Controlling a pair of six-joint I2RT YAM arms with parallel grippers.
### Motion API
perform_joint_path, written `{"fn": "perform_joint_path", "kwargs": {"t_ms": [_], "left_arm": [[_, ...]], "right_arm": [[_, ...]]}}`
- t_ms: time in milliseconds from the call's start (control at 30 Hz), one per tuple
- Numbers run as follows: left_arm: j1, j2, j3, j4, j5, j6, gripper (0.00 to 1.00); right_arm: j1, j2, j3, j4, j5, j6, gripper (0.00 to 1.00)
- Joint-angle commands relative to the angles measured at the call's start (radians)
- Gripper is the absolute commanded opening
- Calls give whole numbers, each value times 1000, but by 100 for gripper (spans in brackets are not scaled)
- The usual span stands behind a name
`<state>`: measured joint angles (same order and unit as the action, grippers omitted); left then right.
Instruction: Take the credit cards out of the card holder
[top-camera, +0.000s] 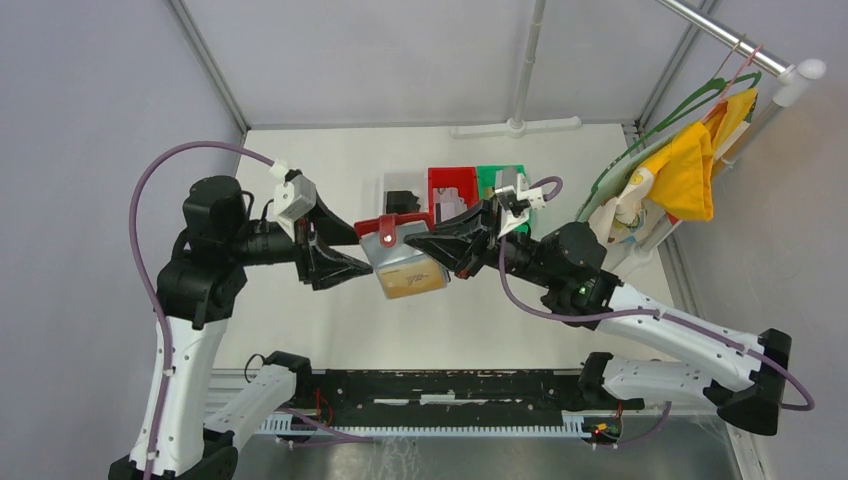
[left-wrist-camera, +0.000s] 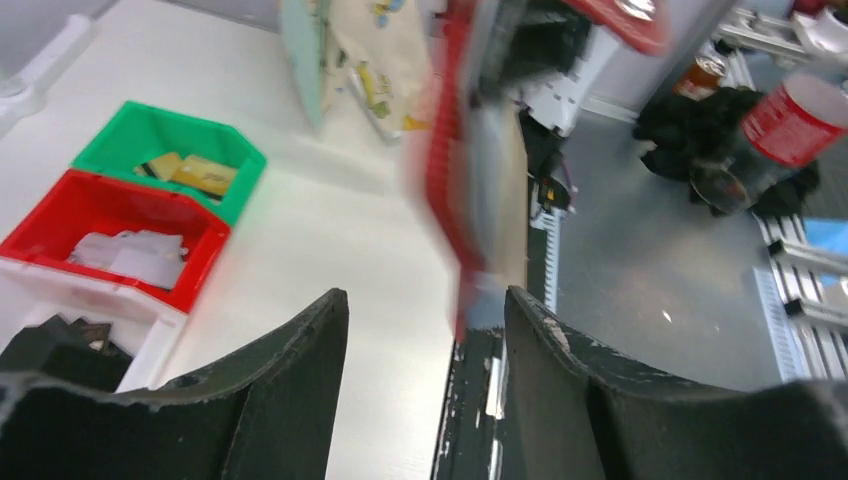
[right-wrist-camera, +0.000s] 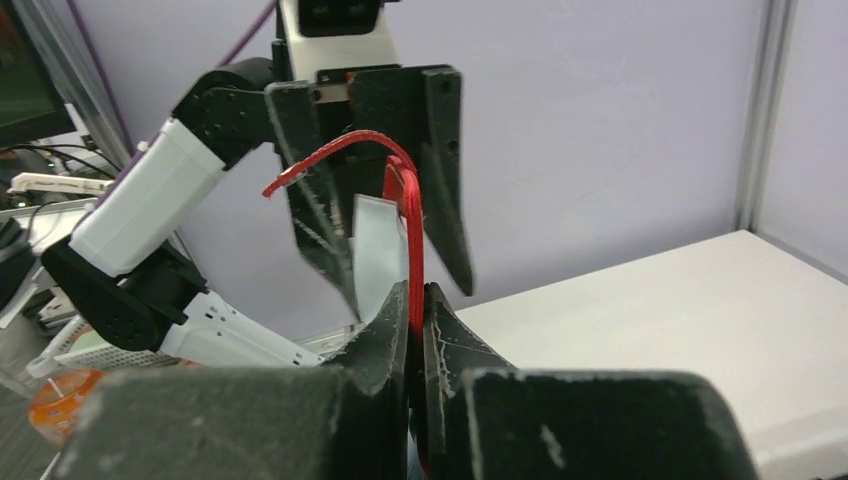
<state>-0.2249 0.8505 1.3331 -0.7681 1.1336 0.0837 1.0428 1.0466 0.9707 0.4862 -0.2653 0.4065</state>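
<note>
1. A white table (top-camera: 300, 330) is seen from above, with two robot arms reaching toward each other over its middle.
2. Three small bins are set side by side at the table's far side: a green bin (left-wrist-camera: 240, 160), a red bin (left-wrist-camera: 195, 285) and a white bin (left-wrist-camera: 90, 295).
3. The card holder (top-camera: 395, 240), a dark red wallet with a grey inside, is held in the air between the two arms, above the table and near the bins.
4. The right gripper (right-wrist-camera: 415, 300) is pressed together on the wallet's edge, so the wallet is carried by this arm alone.
5. The left gripper (left-wrist-camera: 425, 300) is spread, its fingers standing on either side of the wallet without a grip being shown.
6. Tan cards (left-wrist-camera: 200, 175) are seen lying in the green bin, and pale grey cards (left-wrist-camera: 130, 255) in the red bin. Dark items in the white bin cannot be made out.
7. A tan card (top-camera: 412, 283) is seen at the lower end of the open wallet, apparently not yet pulled out.
8. The task is judged to be partly done: several cards appear to have been removed and sorted, while at least one is left in the wallet. How many more are inside cannot be told.
</note>
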Motion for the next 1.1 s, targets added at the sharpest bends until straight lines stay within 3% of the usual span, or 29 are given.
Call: {"fn": "perform_joint_path", "kwargs": {"t_ms": [0,67,200,300,400,500,600,800,833,933,1067], "left_arm": [[-5,13,84,-344,174,403,65],[-6,23,100,-459,236,495,70],[-5,22,90,-414,237,467,73],[-4,-7,29,-120,153,178,73],[-4,-76,-58,160,-45,-72,69],[-4,-125,-101,274,-177,-118,59],[-3,-136,-108,290,-197,-131,53],[-4,-134,-120,269,-193,-131,54],[-4,-134,-120,262,-201,-127,55],[-4,-119,-100,203,-231,-103,72],[-5,-88,-62,140,-256,-90,79]], "right_arm": [[-11,-58,13,73,111,-39,2],[-10,-52,11,89,88,-20,3],[-10,1,31,114,20,39,3],[-10,48,46,144,-35,91,3],[-9,78,45,178,-58,128,3],[-9,97,47,189,-70,147,3],[-9,105,48,207,-77,167,3],[-9,118,59,211,-87,181,3],[-9,116,58,211,-85,181,3],[-9,114,84,181,-78,165,3],[-8,120,143,123,-92,147,3]]}}
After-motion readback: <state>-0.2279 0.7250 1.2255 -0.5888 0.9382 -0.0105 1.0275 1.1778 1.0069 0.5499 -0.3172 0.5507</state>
